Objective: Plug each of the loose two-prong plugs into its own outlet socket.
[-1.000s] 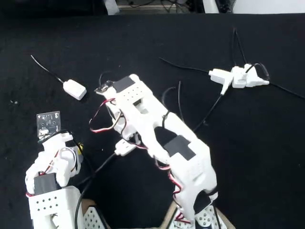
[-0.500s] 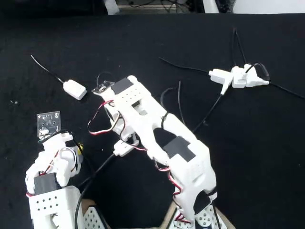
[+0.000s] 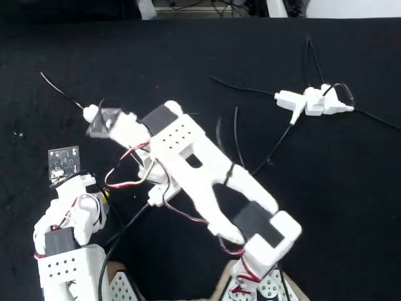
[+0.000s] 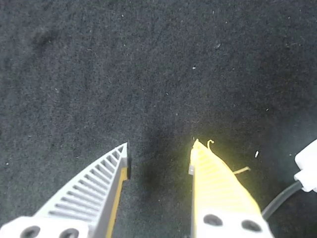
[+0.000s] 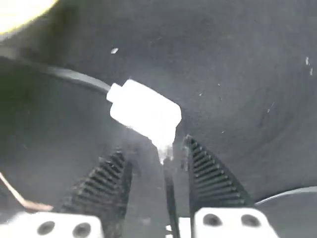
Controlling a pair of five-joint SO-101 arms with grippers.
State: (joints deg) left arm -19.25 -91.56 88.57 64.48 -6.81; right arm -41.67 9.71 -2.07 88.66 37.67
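Observation:
A white two-prong plug (image 5: 143, 111) with a thin black cable lies on the black cloth just ahead of my right gripper (image 5: 156, 151). The gripper is open, and the plug's near end reaches into the gap between the fingertips. From above, the right arm stretches to the far left, and this plug (image 3: 91, 113) peeks out beside its wrist. A second white plug (image 3: 159, 195) lies at the far left. My left gripper (image 4: 158, 146) hangs open over bare cloth. The white outlet block (image 3: 322, 100) sits at the far right.
Thin black cables (image 3: 276, 141) run across the cloth from the outlet block toward the middle. Another white plug (image 3: 288, 98) rests against the block's left end. The left arm (image 3: 66, 219) stands at the near left corner.
The right arm has swung left and stretched out, bringing its gripper over the mid-table plug. The left arm has not moved.

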